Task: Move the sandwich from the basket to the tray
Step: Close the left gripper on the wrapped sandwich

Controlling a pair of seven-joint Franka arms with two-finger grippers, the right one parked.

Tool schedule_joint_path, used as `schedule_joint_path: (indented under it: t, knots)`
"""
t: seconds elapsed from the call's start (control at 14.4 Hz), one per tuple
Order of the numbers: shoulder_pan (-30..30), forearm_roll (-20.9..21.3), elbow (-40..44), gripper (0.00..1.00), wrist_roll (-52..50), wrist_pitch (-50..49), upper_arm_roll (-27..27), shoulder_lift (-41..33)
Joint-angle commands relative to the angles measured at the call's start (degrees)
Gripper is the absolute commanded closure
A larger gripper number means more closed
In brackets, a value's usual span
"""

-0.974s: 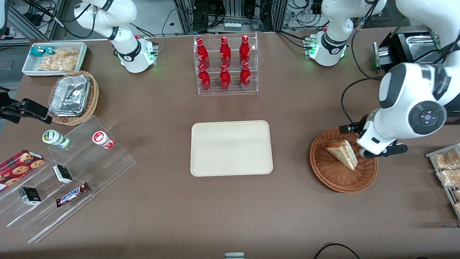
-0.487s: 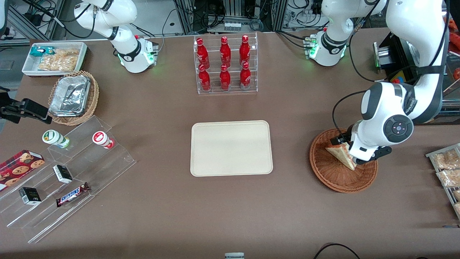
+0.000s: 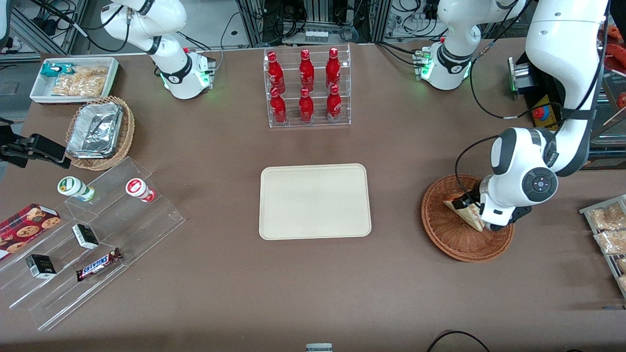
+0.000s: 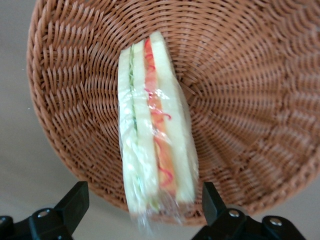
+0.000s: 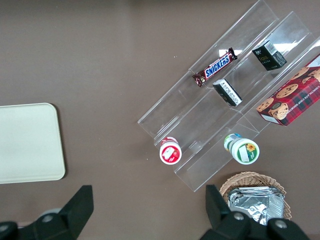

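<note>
In the front view the working arm's white wrist covers the end effector (image 3: 470,211), along with part of the sandwich (image 3: 459,208) and part of the basket (image 3: 452,239) toward the desk's working-arm end. The left wrist view cuts off the basket's rim (image 4: 45,115) and the bases of the two black fingers (image 4: 75,202), and the sandwich's wrapped end (image 4: 150,220) nearest the camera is blurred. At the desk's working-arm edge, the rack of bagged snacks (image 3: 609,230) runs out of the front view.

Brown bench (image 3: 205,293) carries: flat beige rectangular tray (image 3: 314,201), round reddish-brown wicker basket (image 3: 450,239), clear acrylic bottle rack (image 3: 307,88), clear stepped acrylic stand (image 3: 122,234). Gripper (image 4: 142,212) hovers over the basket, fingers spread.
</note>
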Motion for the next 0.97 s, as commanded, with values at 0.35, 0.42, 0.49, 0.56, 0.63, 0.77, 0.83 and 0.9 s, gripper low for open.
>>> schedule_joint_path:
  t: [0.35,0.42,0.49,0.56,0.63,0.77,0.83,0.9]
  knots:
    - [0.4,-0.3,-0.7,0.66,-11.4,6.0,-0.2,2.6]
    - [0.4,-0.3,-0.4,0.79,-11.4,5.7,-0.2,2.6]
    - [0.4,-0.2,-0.1,0.86,-11.2,5.5,-0.2,2.5]
    - [0.4,-0.1,0.5,0.88,-11.0,5.5,-0.3,2.2]
    - [-0.1,0.0,1.1,0.88,-10.6,5.2,-0.5,1.8]
    - [-0.8,0.2,4.5,0.89,-10.2,2.0,-2.1,1.8]
    - [-2.2,0.2,7.2,0.89,-10.2,-0.5,-2.8,2.2]
    - [-3.8,0.2,9.3,0.89,-10.3,-2.3,-2.9,2.2]
